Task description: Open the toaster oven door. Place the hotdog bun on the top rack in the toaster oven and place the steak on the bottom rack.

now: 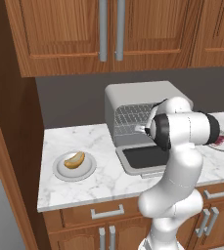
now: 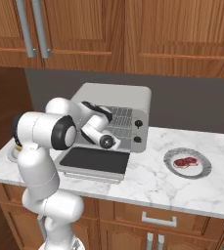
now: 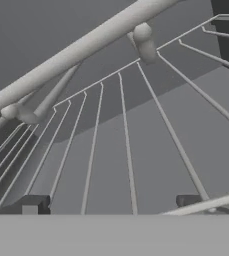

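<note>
With the toaster oven door [image 2: 95, 160] down at frame centre, the gripper [image 3: 113, 205], jaws spread and empty among rack wires, should withdraw straight before seeking the hotdog bun [image 1: 75, 159] at lower left

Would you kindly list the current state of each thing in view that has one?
Dark glass, grey-framed toaster oven door: open, folded down flat.
Boxy light grey metal toaster oven: open, wire racks exposed.
Golden-tan hotdog bun: on the left round plate, not loaded.
Red raw steak: on the right round plate, not loaded.
End effector: open, empty, at a rack.
</note>
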You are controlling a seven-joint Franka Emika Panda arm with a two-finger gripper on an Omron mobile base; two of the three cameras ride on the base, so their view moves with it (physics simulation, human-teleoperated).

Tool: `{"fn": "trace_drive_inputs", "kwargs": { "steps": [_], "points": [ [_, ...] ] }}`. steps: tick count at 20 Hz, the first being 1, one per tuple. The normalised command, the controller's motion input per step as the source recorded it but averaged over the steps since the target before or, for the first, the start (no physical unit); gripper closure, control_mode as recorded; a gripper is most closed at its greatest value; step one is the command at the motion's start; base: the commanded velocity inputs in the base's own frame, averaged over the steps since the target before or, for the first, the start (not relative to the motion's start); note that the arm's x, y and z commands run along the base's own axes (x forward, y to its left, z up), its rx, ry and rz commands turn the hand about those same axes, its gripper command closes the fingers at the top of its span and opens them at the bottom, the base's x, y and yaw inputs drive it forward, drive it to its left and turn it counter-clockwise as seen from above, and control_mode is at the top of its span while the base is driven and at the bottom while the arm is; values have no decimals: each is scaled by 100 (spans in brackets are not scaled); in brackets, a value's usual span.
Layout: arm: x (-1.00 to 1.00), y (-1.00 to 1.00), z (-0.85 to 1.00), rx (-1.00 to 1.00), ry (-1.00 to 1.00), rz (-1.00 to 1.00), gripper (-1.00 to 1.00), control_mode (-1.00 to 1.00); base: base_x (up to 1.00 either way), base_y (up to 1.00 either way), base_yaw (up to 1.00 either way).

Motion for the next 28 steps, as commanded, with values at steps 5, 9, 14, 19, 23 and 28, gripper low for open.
{"fn": "trace_drive_inputs", "kwargs": {
  "steps": [5,9,14,19,23,28],
  "points": [
    [23,1,-1,0,1,2,-100,-100,0,0,0],
    [24,10,0,0,10,0,100,-100,0,0,0],
    [17,6,0,0,12,0,100,-100,0,0,0],
    [5,0,0,3,3,0,100,-100,0,0,0],
    [4,2,-10,3,2,0,100,-100,0,0,0],
    [6,7,-17,1,0,0,100,-100,0,0,0]
  ]
}}
